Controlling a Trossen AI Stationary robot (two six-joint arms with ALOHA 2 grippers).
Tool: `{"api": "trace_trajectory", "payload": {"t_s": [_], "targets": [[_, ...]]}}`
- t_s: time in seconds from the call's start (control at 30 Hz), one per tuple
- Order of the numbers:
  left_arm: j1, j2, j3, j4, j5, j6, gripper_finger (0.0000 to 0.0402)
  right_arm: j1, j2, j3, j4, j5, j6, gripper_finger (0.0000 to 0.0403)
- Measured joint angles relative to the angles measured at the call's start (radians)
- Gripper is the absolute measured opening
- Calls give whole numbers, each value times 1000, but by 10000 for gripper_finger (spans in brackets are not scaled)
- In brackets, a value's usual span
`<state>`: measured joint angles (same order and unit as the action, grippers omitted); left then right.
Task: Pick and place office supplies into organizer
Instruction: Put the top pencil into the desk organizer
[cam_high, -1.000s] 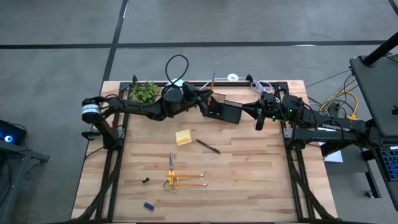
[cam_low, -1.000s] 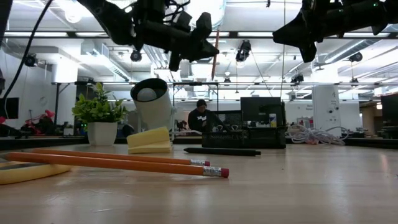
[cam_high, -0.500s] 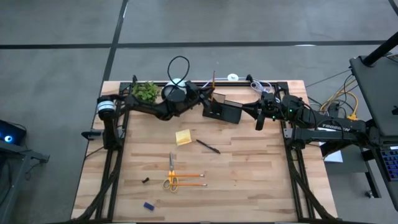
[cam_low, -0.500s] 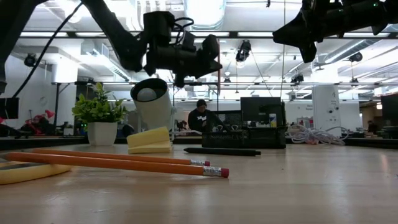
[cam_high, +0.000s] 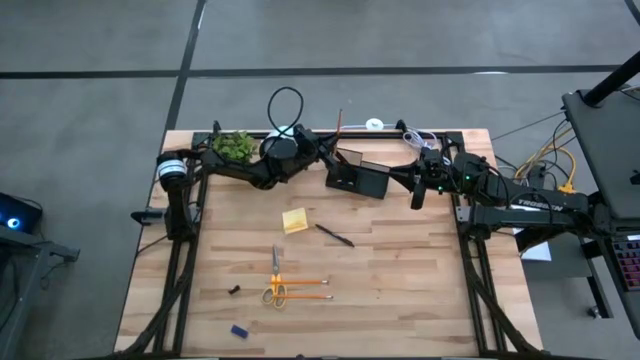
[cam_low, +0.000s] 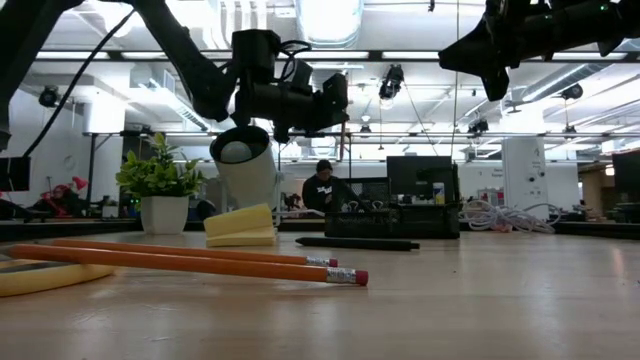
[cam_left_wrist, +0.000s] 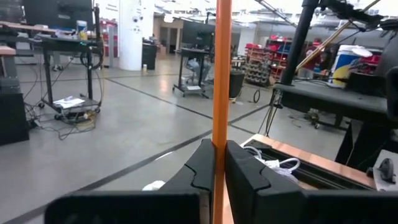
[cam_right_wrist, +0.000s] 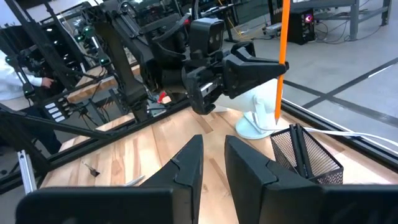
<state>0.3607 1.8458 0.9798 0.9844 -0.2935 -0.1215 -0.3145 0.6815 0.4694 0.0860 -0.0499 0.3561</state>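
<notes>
While clamped on an upright orange pencil (cam_left_wrist: 222, 74), left hand (cam_high: 322, 152) above organizer (cam_high: 360, 178); right hand (cam_high: 417, 188) narrow, empty; "TROSSEN" (cam_high: 537, 204) lettering.

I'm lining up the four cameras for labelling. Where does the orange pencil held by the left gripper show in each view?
High view: orange pencil, at the table's far edge beside the black mesh organizer.
Low view: thin upright line, above the organizer.
Left wrist view: upright, centre.
Right wrist view: upright, tip above the organizer.
Shared landmark: the organizer.
</notes>
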Motion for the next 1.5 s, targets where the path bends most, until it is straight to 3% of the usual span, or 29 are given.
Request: {"api": "trace_trajectory", "payload": {"t_s": [0.5,0.67,0.87,1.07,1.5], "targets": [[7,0,-8,-35,0,48,4,0,0,0,0,0,0,57],[9,3,-8,-33,-11,-33,4,0,0,0,0,0,0,57],[12,82,10,91,-18,-56,4,0,1,0,0,0,0,57],[10,102,25,107,-13,-52,4,0,0,0,2,0,4,57],[9,100,26,3,5,-28,4,0,1,0,2,0,-1,57]]}}
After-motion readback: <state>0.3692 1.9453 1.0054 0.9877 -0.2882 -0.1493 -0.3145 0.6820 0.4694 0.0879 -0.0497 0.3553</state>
